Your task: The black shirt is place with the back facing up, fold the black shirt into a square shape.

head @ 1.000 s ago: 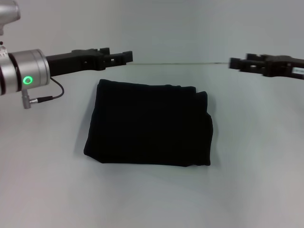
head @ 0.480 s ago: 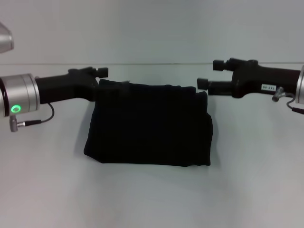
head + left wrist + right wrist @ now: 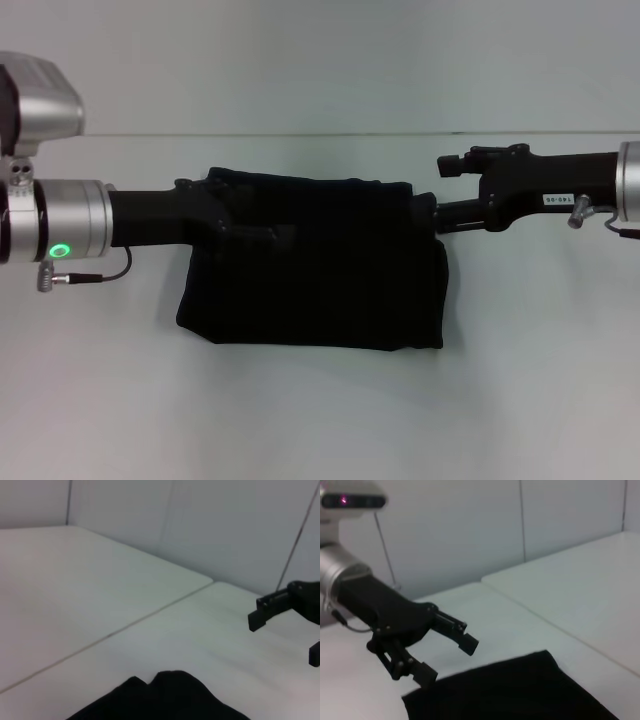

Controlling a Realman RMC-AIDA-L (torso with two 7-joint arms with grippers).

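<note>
Shirt [image 3: 315, 265] lies folded between both spread end effectors, left [image 3: 447, 655] seemingly over it, right [image 3: 436, 195] beside.

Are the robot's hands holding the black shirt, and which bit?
Nothing is held. The left tool hangs open over the black shirt, and the right tool is open beside its far right corner.

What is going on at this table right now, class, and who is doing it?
A two-armed robot is working on a black shirt that already lies folded into a roughly square bundle on the white table. The left pincer, fingers spread, reaches in over the shirt's far left corner, while the right pincer, also open, sits at the far right corner. Neither has closed on the fabric yet.
</note>
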